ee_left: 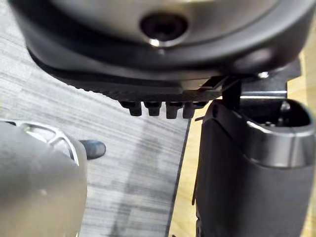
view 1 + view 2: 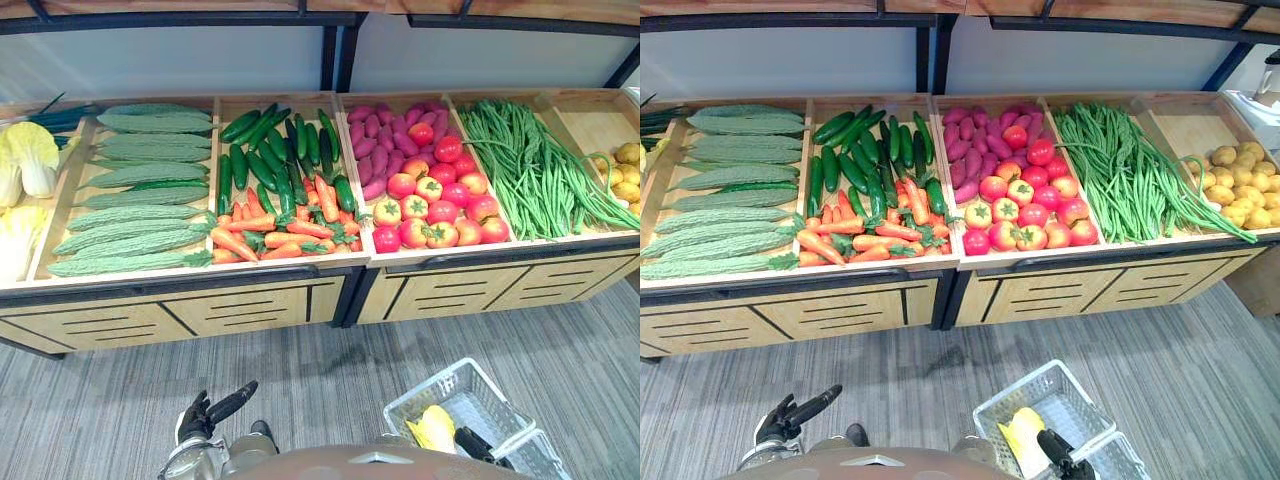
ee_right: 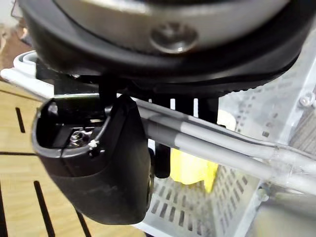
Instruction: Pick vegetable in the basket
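A white mesh basket [image 2: 468, 392] hangs low at my right side above the floor, with a yellow leafy vegetable [image 2: 432, 428] lying in it. My right hand [image 3: 98, 163] is shut on the basket's grey handle bars [image 3: 222, 143], which run between its thumb and fingers; the yellow vegetable [image 3: 192, 168] shows past them. My left hand [image 2: 215, 408] hangs low on the left over the carpet, fingers straight, holding nothing. In the left wrist view its fingers [image 1: 158, 108] and thumb [image 1: 252, 173] stand apart with nothing between them.
A wooden produce stand [image 2: 300, 265] spans the view ahead. It holds napa cabbage [image 2: 30, 155], bitter gourds [image 2: 130, 215], cucumbers [image 2: 270, 155], carrots [image 2: 290, 235], purple sweet potatoes [image 2: 380, 140], tomatoes [image 2: 440, 205], green beans [image 2: 535, 170] and potatoes [image 2: 1230, 175]. Grey carpet [image 2: 330, 370] lies between me and it.
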Available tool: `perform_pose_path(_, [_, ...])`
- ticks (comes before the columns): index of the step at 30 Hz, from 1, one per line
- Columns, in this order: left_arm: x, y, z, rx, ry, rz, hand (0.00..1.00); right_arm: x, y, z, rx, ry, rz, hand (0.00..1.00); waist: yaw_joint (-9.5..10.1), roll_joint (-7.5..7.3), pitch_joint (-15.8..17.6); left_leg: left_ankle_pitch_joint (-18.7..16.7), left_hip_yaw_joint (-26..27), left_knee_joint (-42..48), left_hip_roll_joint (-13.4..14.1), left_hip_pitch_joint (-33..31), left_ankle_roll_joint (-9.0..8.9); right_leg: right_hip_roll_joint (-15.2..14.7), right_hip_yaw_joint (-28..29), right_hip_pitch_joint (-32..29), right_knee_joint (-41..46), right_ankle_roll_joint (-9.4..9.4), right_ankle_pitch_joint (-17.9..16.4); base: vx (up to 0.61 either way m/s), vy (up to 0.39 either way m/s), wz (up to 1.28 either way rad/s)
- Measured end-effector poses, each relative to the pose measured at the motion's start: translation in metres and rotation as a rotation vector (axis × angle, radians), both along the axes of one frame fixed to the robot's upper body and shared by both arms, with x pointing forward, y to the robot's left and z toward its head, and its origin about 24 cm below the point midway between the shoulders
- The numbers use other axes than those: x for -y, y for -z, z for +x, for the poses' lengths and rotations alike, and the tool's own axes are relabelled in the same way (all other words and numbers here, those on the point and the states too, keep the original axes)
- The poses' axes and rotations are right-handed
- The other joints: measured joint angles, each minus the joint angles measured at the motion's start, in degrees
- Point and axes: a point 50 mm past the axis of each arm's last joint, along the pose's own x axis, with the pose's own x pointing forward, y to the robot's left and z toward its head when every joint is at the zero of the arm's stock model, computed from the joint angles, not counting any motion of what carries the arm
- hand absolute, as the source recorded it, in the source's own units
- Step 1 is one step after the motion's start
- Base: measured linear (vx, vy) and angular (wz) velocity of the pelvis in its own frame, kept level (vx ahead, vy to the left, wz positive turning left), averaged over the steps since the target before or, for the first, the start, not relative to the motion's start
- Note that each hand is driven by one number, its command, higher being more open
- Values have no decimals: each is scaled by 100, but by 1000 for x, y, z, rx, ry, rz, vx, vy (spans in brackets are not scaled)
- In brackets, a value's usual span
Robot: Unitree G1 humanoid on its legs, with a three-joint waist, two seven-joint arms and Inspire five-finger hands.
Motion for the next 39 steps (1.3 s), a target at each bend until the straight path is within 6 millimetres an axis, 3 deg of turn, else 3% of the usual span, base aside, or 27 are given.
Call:
perform_pose_path(11, [-5,-1,-2,-3,-28,9,100,-5,2,5,-9,-42,11,0,-1,-77,146,-473,135,317,39,142,-48,97,265,333,-382,9,182,83,47,-11])
perform_pose_path(13, [-6,-1,-2,-1,-34,10,100,-5,2,5,-11,-43,12,0,-2,-36,227,-744,129,590,143,138,-50,81,401,254,20,8,184,25,76,-7])
perform_pose_path(14, [-5,0,-2,-4,-32,8,100,-2,0,7,1,-43,0,0,-14,39,283,-1003,90,860,308,76,-73,75,612,-92,807,-63,243,-7,89,-3])
perform_pose_path(16, [-6,0,-6,-15,-35,8,100,2,-3,11,22,-37,-17,0,-36,157,381,-1195,-9,1082,486,138,-86,124,1069,-673,2020,-92,694,60,87,8])
perform_pose_path(17, [-5,1,-9,-27,-39,10,100,1,-2,7,22,-21,-14,0,-53,117,381,-1221,-75,1105,547,242,-74,157,1365,-959,2445,-104,488,137,34,22])
perform_pose_path(19, [-10,1,-15,-54,-44,26,100,-1,-2,3,18,-21,-12,0,-44,43,400,-1230,-238,1102,568,352,-118,188,1372,-971,1993,-102,121,170,-49,48])
perform_pose_path(20, [-11,1,-16,-59,-45,31,100,-2,-1,3,14,-25,-7,0,-38,31,393,-1211,-297,1076,585,392,-191,276,1433,-956,1348,-77,135,150,-100,54])
perform_pose_path(21, [-14,0,-17,-59,-52,38,100,-4,0,2,8,-31,-1,0,-38,1,374,-1210,-313,1067,568,389,-228,311,1469,-910,877,33,273,164,-136,42])
perform_pose_path(22, [-21,-1,-20,-63,-67,53,100,-8,1,3,8,-44,9,0,-21,-161,330,-1226,-409,1040,440,400,-334,255,1454,-890,238,134,628,143,-153,28])
perform_pose_path(25, [-12,3,-25,-70,-131,19,100,-2,0,7,10,-65,-6,0,8,181,163,-1078,-524,711,729,458,-584,600,1264,-688,-154,18,687,219,-167,16])
perform_pose_path(28, [-6,5,-27,-67,-173,-5,100,6,-2,4,-11,-87,-24,0,-16,330,136,-819,-562,164,802,668,-677,781,1080,-477,-516,-59,737,155,-98,12])
perform_pose_path(33, [-9,4,-27,-49,-218,1,100,4,0,-2,-36,-90,-11,0,5,284,80,-690,-659,-179,723,859,-643,790,916,-151,-887,-37,771,97,-9,17])
perform_pose_path(39, [-37,-3,-43,-2,-548,42,100,-9,4,-1,-40,-118,16,0,16,128,11,-664,-728,-266,530,894,-606,685,808,172,-1489,67,1042,48,57,7])
